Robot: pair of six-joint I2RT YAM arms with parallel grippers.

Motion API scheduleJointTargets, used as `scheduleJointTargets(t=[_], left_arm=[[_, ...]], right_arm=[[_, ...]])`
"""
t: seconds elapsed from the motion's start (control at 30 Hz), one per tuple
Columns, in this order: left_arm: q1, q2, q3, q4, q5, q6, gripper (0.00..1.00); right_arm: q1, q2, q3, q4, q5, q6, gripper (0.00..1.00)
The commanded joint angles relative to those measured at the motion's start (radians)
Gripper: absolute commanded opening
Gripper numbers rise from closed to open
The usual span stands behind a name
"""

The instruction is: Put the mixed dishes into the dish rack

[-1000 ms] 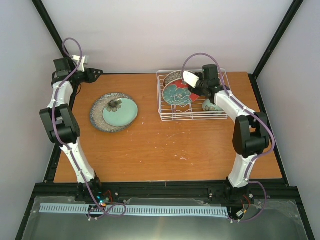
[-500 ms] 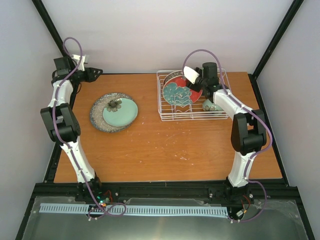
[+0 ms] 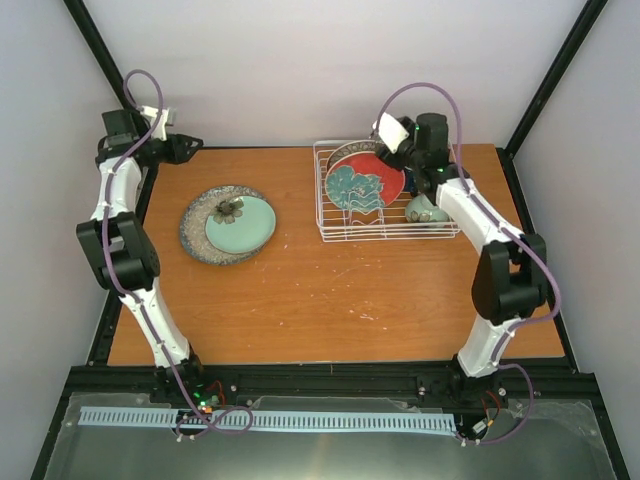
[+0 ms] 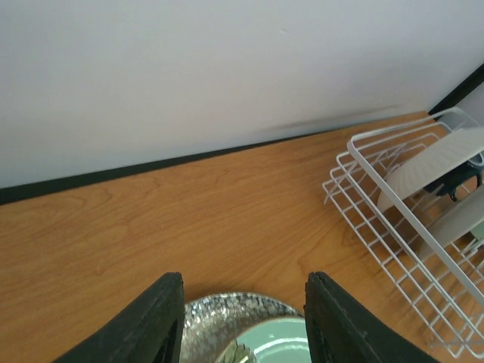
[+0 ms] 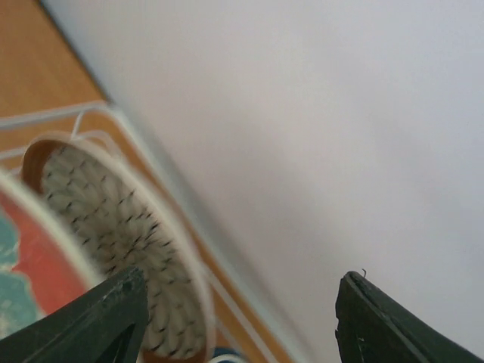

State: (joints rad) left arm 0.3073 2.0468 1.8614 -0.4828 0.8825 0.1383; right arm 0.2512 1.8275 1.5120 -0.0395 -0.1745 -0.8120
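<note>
1. A wooden counter (image 3: 330, 290) meets a white wall. From overhead, the dish rack (image 3: 390, 233) stands far right, holding the red-rimmed teal plate (image 3: 362, 185) and petal-patterned plate (image 3: 345, 153) upright, with the small pale green bowl (image 3: 425, 210) beside them.
2. At left, well apart from the rack, the pale green plate (image 3: 241, 223) lies on the speckled grey plate (image 3: 198, 228).
3. Only the wrist views show the left jaws and right jaws clearly: both apart, gripping nothing.
4. The right wrist alone shows the petal-patterned plate's flecked face close up.

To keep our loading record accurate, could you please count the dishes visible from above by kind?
Plates: 4 (speckled grey plate, pale green plate, red-rimmed teal plate, petal-patterned plate)
Bowls: 1 (small pale green bowl)
Mugs: 1 (blue mug)
Total: 6
</note>
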Motion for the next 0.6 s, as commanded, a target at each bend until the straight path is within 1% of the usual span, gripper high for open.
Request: scheduleJointTargets(t=[0.0,0.03,0.13,0.23,0.3,0.37,0.4,0.47,0.57], left_arm=[[0.006,-0.043,0.069,-0.235,-0.035,0.118,0.45],[0.013,-0.040,0.076,-0.284,-0.036,0.131,0.45],[0.041,-0.028,0.051,-0.362,-0.040,0.136,0.44],[0.060,-0.006,0.012,-0.414,-0.102,0.138,0.43],[0.063,0.016,-0.011,-0.461,-0.170,0.150,0.43],[0.064,0.050,-0.018,-0.530,-0.205,0.167,0.42],[0.064,0.068,-0.018,-0.552,-0.220,0.172,0.41],[0.063,0.102,-0.020,-0.572,-0.265,0.159,0.41],[0.063,0.143,-0.036,-0.587,-0.291,0.146,0.39]], right_arm=[[-0.007,-0.177,-0.006,0.133,0.003,0.115,0.68],[-0.007,-0.208,-0.018,0.149,0.009,0.135,0.69],[-0.006,-0.299,-0.040,0.148,0.003,0.215,0.70],[-0.007,-0.389,-0.073,0.136,-0.058,0.337,0.71],[-0.007,-0.457,-0.101,0.132,-0.114,0.430,0.72],[0.002,-0.494,-0.121,0.117,-0.151,0.502,0.74],[0.024,-0.506,-0.128,0.111,-0.151,0.505,0.74],[0.053,-0.514,-0.123,0.092,-0.144,0.529,0.74],[0.083,-0.518,-0.112,0.065,-0.166,0.574,0.75]])
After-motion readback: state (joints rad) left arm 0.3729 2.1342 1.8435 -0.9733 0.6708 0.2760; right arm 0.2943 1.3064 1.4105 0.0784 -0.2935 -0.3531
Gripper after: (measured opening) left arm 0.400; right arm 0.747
